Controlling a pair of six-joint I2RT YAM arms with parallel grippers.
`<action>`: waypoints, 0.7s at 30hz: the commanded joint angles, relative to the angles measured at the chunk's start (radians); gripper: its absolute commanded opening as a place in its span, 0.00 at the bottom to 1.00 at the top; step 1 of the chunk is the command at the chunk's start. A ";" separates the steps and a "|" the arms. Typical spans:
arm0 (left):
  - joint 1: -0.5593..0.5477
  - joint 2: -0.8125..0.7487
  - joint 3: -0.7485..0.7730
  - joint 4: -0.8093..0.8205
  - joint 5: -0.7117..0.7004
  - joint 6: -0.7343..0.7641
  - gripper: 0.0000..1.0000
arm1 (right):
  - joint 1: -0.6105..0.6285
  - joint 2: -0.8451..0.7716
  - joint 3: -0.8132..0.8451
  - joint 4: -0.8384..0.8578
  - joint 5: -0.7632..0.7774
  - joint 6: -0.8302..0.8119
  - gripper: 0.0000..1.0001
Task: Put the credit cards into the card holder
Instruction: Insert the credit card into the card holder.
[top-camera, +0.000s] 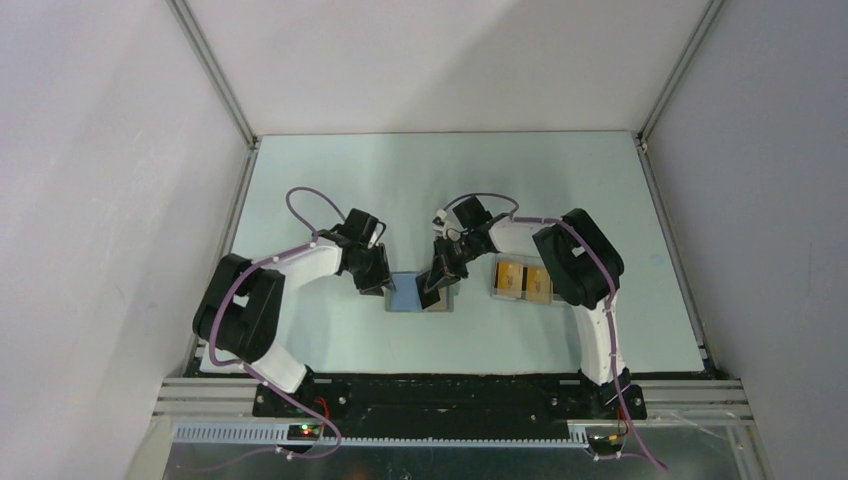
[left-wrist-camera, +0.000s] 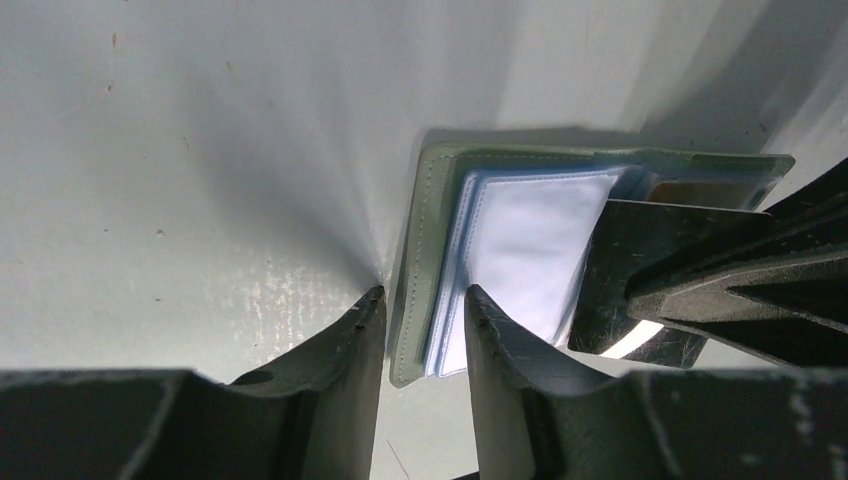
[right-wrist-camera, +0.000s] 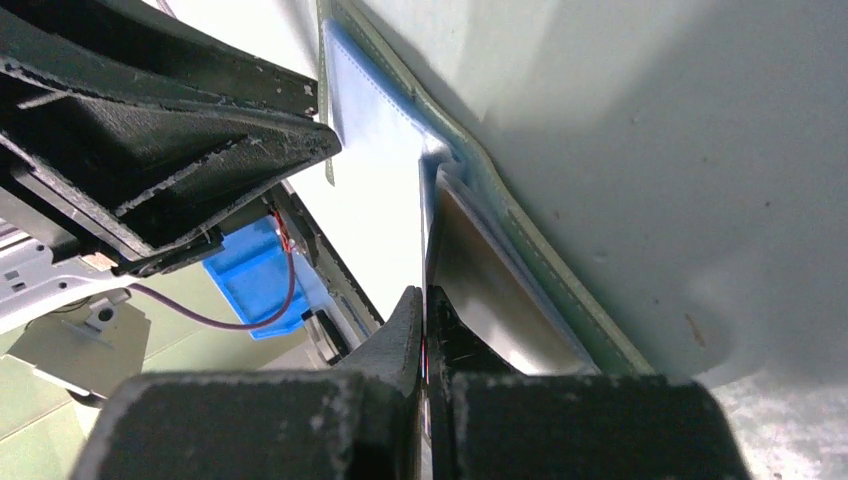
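The card holder (top-camera: 403, 297) lies open on the table, grey-green outside (left-wrist-camera: 425, 240) and bluish inside (right-wrist-camera: 365, 95). My left gripper (top-camera: 372, 285) straddles its left edge. The jaws of my left gripper (left-wrist-camera: 422, 300) are closing on the cover and the clear sleeves between them. My right gripper (top-camera: 437, 285) is shut on a credit card (left-wrist-camera: 630, 270) that shows black. That card is seen edge-on (right-wrist-camera: 428, 220) in the right wrist view, its far end at the sleeve over the holder's right half. A tan card (left-wrist-camera: 700, 190) shows under that sleeve.
A clear tray (top-camera: 495, 290) to the right of the card holder holds two orange-gold cards (top-camera: 510, 278) (top-camera: 538, 284), under the right arm's elbow. White walls stand round the table on three sides.
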 joint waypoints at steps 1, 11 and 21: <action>-0.009 0.028 0.007 -0.007 -0.025 0.034 0.40 | -0.005 0.039 0.044 0.042 -0.039 0.008 0.00; -0.011 0.030 0.009 -0.011 -0.021 0.040 0.40 | 0.005 0.066 0.046 0.120 -0.060 -0.001 0.00; -0.014 0.029 0.008 -0.012 -0.018 0.042 0.36 | 0.035 0.088 0.046 0.175 -0.021 0.020 0.00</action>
